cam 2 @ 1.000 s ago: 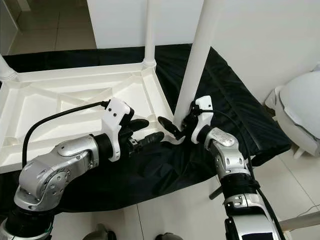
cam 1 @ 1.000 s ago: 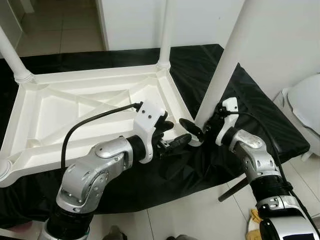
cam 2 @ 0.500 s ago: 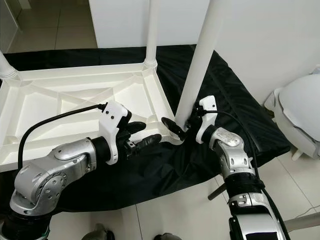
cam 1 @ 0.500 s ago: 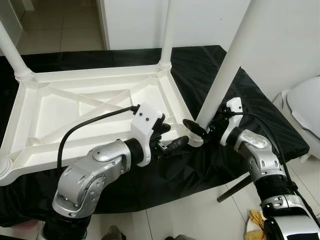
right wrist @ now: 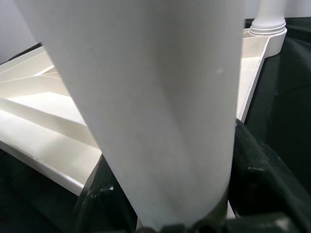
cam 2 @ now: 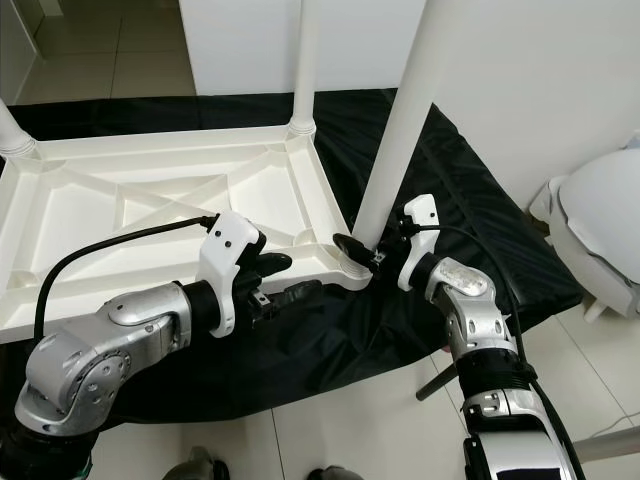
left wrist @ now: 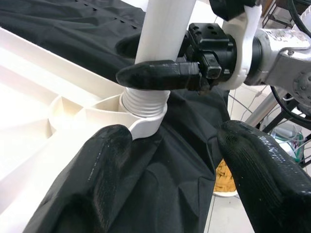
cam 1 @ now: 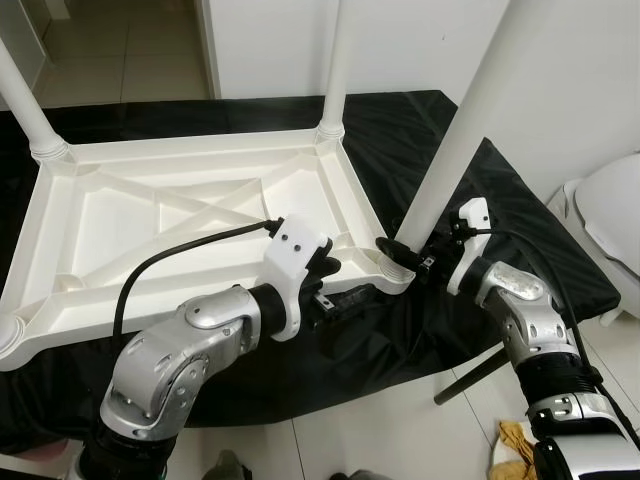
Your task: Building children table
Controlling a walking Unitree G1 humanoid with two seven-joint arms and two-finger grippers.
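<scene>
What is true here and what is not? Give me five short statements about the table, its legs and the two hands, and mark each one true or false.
1. The white table top lies upside down on a black cloth. True.
2. The right hand is closed around the near-right table leg just above its socket. True.
3. The left hand grips that same leg. False: its fingers are open, short of the socket, holding nothing.
4. The near-right leg lies flat on the cloth. False: it stands in the corner socket.
5. The far-right leg stands in its corner. True.
</scene>
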